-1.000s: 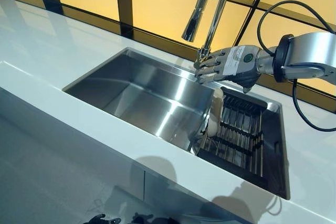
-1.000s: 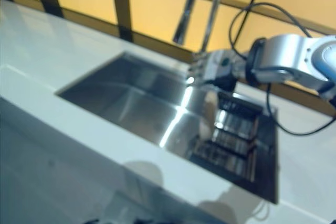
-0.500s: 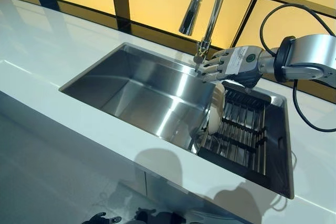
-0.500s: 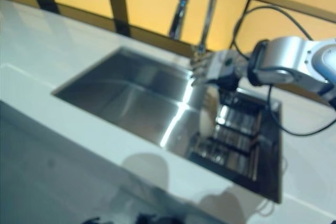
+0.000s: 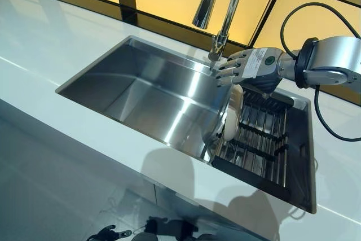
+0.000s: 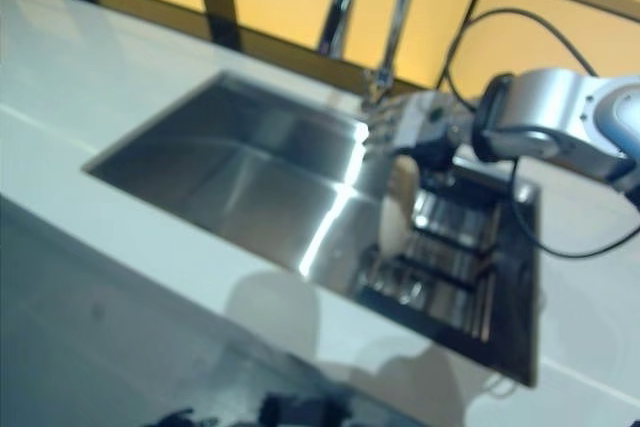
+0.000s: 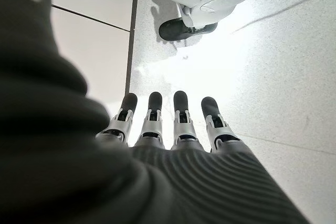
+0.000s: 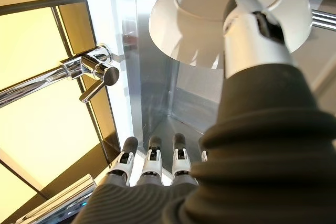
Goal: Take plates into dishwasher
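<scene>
The white plate stands on edge in the dark rack at the sink's right end. The right hand hovers above it, fingers straight, holding nothing (thumb near the plate's face). Stiff, slick, breakable: pinch its upper rim. The faucet crowds the approach.

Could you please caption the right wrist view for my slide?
Right hand open above a white plate standing in the sink rack.

White countertop with inset steel sink and rack
</scene>
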### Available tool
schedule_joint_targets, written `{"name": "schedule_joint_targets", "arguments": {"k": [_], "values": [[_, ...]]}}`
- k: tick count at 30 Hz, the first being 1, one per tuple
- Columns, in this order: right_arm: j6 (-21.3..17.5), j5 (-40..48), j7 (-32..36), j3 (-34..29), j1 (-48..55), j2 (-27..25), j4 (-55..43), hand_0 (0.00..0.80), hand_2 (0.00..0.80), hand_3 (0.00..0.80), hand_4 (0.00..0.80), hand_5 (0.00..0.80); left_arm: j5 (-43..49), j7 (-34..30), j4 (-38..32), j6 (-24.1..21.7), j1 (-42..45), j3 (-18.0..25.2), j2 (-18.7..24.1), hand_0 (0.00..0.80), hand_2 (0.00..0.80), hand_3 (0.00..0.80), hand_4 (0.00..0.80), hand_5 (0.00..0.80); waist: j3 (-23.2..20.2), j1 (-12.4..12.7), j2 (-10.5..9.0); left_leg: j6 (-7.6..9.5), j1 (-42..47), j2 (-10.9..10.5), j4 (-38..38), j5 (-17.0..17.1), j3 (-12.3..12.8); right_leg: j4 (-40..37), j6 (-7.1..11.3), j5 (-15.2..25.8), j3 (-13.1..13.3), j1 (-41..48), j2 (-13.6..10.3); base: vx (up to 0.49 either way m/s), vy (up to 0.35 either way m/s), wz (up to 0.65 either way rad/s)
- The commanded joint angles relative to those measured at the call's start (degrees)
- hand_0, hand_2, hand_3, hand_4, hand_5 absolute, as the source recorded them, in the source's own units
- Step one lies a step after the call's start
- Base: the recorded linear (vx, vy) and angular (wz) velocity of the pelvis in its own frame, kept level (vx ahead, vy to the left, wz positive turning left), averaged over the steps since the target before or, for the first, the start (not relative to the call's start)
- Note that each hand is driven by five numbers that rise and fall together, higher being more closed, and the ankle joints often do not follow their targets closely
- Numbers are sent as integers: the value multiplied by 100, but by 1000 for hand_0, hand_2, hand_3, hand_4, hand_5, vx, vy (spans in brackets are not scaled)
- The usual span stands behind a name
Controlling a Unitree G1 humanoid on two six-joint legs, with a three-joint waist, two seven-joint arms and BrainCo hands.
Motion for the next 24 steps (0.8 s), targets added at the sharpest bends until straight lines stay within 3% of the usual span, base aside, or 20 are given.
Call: {"name": "schedule_joint_targets", "arguments": {"k": [1, 24], "values": [[371, 34, -163, -120, -326, -42, 334, 0, 0, 0, 0, 0, -142, 14, -76, -119, -202, 47, 250, 0, 0, 0, 0, 0, 181, 29, -277, 168, -62, -116, 140, -579, 790, -9, 181, -1034, 182, 466, 272, 0, 0, 0], [574, -122, -355, -107, -149, 114, 523, 0, 0, 0, 0, 0, -188, 37, -171, -141, -314, 0, 292, 0, 0, 0, 0, 0, 394, 105, -337, 170, -182, -115, 125, -550, 722, -9, 176, -982, 128, 338, 283, 0, 0, 0]]}}
